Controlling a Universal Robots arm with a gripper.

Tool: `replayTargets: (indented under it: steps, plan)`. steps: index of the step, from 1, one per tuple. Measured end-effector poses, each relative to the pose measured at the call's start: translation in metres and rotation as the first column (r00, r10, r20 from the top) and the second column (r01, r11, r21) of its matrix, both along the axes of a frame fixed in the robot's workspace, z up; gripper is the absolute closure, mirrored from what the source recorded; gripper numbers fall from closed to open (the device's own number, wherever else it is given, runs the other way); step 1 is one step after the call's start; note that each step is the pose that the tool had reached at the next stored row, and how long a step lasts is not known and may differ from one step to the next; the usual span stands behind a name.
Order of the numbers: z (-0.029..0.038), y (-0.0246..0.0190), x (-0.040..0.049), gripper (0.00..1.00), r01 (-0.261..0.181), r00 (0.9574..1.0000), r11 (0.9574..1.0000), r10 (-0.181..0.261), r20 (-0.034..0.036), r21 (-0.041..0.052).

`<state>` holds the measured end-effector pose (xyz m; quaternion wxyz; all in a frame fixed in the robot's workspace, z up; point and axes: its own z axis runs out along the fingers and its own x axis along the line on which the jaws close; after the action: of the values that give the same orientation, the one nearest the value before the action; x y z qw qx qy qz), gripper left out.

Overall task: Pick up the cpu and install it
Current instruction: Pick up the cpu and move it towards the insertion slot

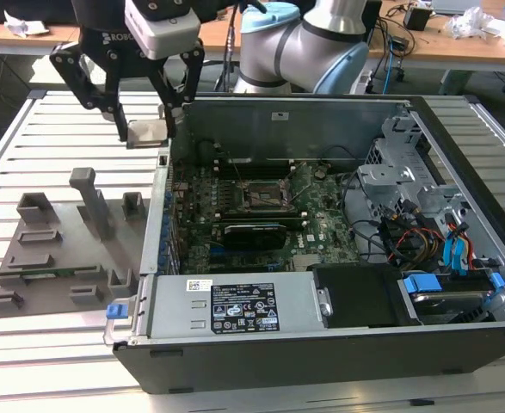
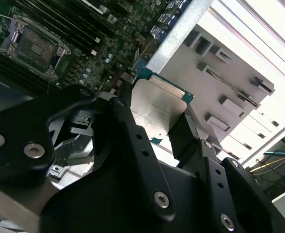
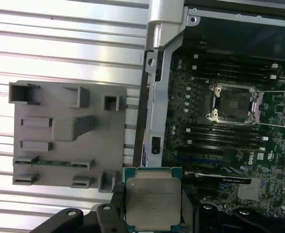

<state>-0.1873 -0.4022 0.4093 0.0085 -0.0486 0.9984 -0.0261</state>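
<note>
- Grasp: the gripper [image 1: 148,131] is clamped on the cpu [image 1: 146,133], pinching it by two opposite edges and holding it flat in the air.
- Place, from the exterior view: the chip hangs above the slatted tabletop [image 1: 28,146], just outside the far corner of the open computer case [image 1: 321,112] on the exterior view's left. It is above and beyond the grey fixture tray [image 1: 58,258]. The arm [image 1: 321,43] reaches in from behind the case.
- The first wrist view adds the chip's pale metal top with a green border and the black fingers [image 3: 116,206] pressed to its sides. Beneath it runs the case's side wall. The tray lies on one side of the wall and the green motherboard [image 3: 195,141] on the other.
- Both wrist views show the socket [image 3: 232,103], a metal frame around a dark centre, well apart from the held chip.
- The second wrist view looks along the gripper's black body, with the chip between the fingers and the tray past it.
</note>
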Motion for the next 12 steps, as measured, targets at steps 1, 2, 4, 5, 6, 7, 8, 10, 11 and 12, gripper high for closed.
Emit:
replayTargets:
  steps: [1,2,4,5,6,7,8,10,11,12]
  plan:
    - [-0.0002,0.0003,0.0048,0.45,0.0,1.0,1.0,0.0,0.0,-0.0003]
    - [-0.0004,0.0006,0.0098,0.45,0.0,1.0,1.0,0.0,0.0001,-0.0004]
    - [-0.0008,0.0015,0.0203,0.45,0.0,1.0,1.0,0.0,-0.0002,-0.0008]
    - [-0.0011,0.0025,0.0254,0.45,0.0,1.0,1.0,0.0,-0.0004,-0.0013]
    - [-0.0018,0.0048,0.032,0.45,0.0,1.0,1.0,0.0,-0.0008,-0.0019]
    - [-0.0023,0.0072,0.0362,0.45,0.0,1.0,1.0,0.0,-0.0011,-0.0024]
    - [-0.0027,0.009,0.0392,0.45,0.0,1.0,1.0,0.0,-0.0013,-0.0029]
    - [-0.005,0.0153,0.0487,0.45,0.0,1.0,1.0,0.0,-0.0022,-0.0053]
    - [-0.0062,0.0173,0.0517,0.45,0.0,1.0,1.0,0.0,-0.0025,-0.0062]
    - [-0.0077,0.0198,0.0553,0.45,0.0,1.0,1.0,0.0,-0.003,-0.0074]
